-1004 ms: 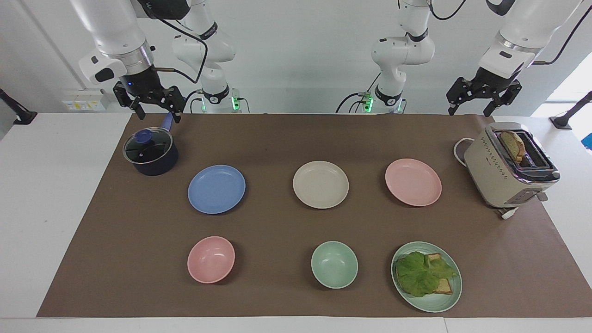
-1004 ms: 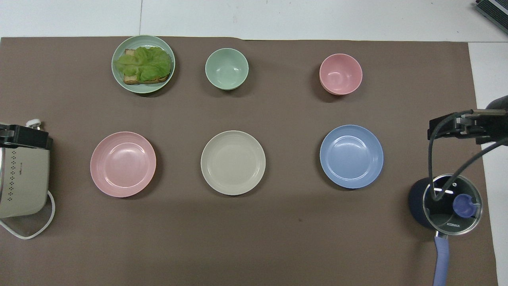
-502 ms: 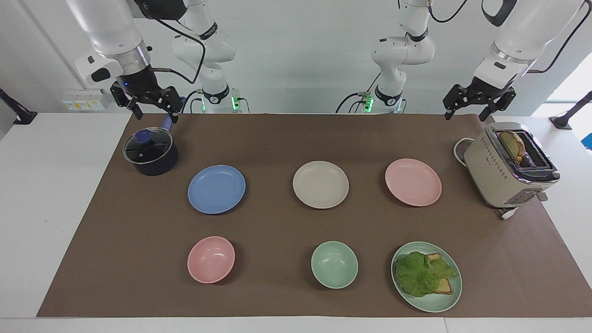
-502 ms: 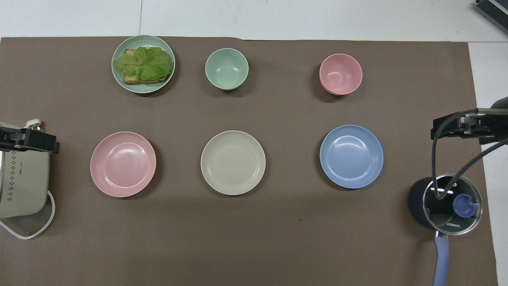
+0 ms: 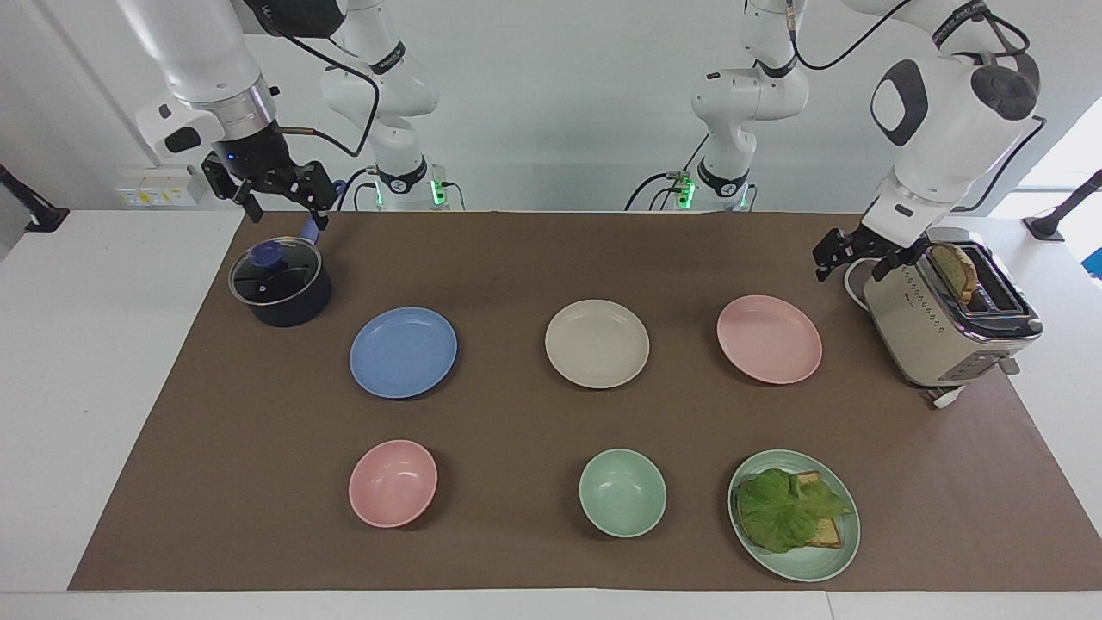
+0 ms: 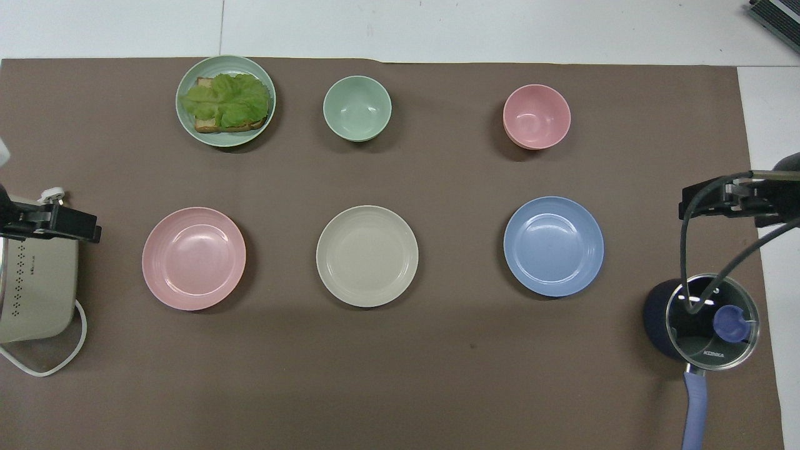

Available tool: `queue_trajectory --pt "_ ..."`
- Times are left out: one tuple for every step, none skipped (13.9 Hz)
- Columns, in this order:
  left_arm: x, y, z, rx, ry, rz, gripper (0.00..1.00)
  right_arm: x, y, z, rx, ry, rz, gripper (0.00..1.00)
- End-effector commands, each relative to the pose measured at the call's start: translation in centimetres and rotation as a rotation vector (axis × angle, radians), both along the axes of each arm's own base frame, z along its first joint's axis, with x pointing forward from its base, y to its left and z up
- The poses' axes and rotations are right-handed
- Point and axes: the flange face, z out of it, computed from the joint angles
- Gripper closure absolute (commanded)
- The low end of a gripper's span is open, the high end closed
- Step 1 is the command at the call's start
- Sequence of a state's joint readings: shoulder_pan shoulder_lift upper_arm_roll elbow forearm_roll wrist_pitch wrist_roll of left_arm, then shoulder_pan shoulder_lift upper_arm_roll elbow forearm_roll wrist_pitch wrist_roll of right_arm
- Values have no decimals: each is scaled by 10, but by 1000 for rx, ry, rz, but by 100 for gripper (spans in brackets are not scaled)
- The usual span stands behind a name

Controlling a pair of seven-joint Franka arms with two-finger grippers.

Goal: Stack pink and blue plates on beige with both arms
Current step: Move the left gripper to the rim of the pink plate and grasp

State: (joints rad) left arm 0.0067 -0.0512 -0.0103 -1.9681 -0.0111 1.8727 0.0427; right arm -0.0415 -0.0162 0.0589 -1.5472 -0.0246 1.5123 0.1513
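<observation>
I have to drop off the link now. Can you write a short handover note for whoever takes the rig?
Left end effector: open, empty, up beside the toaster.
Right end effector: open, empty, up beside the pot.
The pink plate, beige plate and blue plate lie in one row, apart, beige in the middle.
Done: nothing stacked.
Left: put pink and blue on beige.

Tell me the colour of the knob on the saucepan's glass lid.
Blue. The knob shows best in the overhead view, on the saucepan lid.
</observation>
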Motion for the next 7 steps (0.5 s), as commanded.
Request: queue_trajectory --pt "0 17 -67 4 5 38 0 -5 -2 1 4 4 -4 0" --pt "3 20 -87 3 13 40 0 -5 -2 1 4 6 -4 0" --pt "3 25 -102 3 17 47 0 -5 -3 -1 4 7 -6 0" --pt "2 32 -118 2 19 58 0 -6 -3 0 3 6 -6 0" --pt "0 34 -130 3 7 66 0 -6 -3 0 3 6 -6 0" --pt "-3 35 -143 3 -1 72 0 -6 -3 0 3 6 -6 0" --pt "-4 35 -156 3 2 72 0 -6 -3 0 3 7 -6 0"
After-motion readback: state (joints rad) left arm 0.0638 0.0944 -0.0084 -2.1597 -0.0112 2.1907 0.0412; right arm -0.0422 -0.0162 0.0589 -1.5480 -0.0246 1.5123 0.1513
